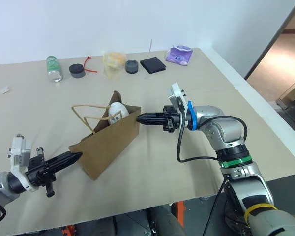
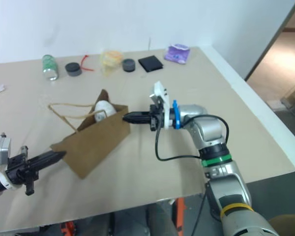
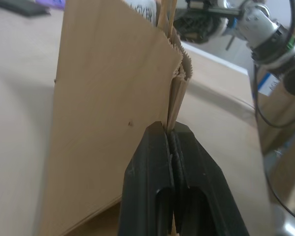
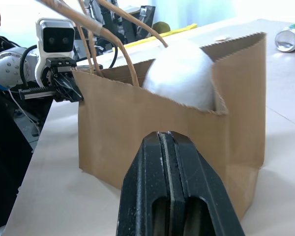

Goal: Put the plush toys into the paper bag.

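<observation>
Bag flanked lengthwise: right gripper, fingers pressed together, empty, at mouth corner nearest egg toy; left gripper, together too, pinching other mouth corner. Right judged nearer.

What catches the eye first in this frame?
A brown paper bag lies mid-table with a white egg-shaped plush toy poking out of its open mouth. The shut left end effector grips one corner of the bag's mouth, and the shut right end effector sits at the other.
</observation>
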